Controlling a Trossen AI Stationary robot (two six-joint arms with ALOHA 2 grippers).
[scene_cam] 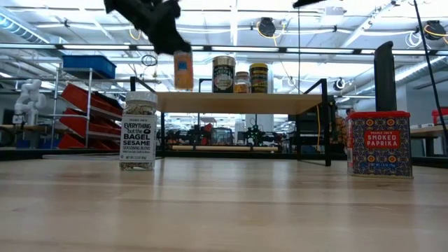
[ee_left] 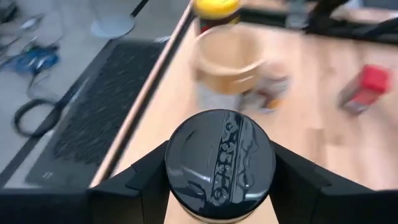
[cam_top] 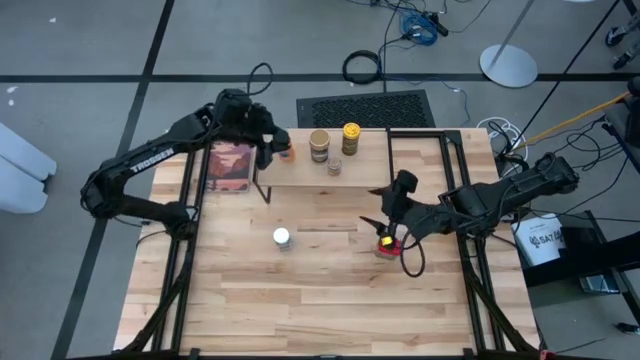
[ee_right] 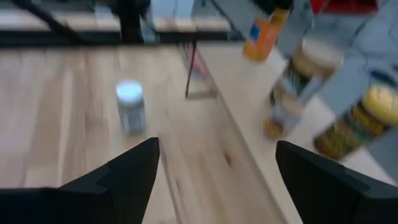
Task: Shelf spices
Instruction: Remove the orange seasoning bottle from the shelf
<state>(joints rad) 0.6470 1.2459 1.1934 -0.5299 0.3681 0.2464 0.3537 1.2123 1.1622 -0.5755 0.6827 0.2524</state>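
Note:
My left gripper (ee_left: 219, 183) is shut on the dark-lidded orange jar (scene_cam: 183, 70) over the left end of the shelf (scene_cam: 238, 102), a narrow light-wood plank on black legs. Further along the plank stand the tan jar (cam_top: 319, 145), the yellow-lidded jar (cam_top: 351, 135) and a small jar (cam_top: 334, 165). The white-lidded jar (scene_cam: 138, 131) stands on the table in front of the shelf. My right gripper (ee_right: 217, 180) is open, high over the table, past the red box (scene_cam: 379, 143) towards the shelf; nothing shows between its fingers. My left gripper pinches the orange jar at its top, with one finger (ee_left: 140, 180) on either side of the dark lid (ee_left: 219, 158). It comes from above, slanting in from the table's left. The jar is upright, its base at or just above the plank; I cannot tell which.
A flat reddish picture lies on the table left of the shelf, under my left arm. Black frame rails run along the table's sides. Bare tabletop stretches along the near edge (cam_top: 320, 310).

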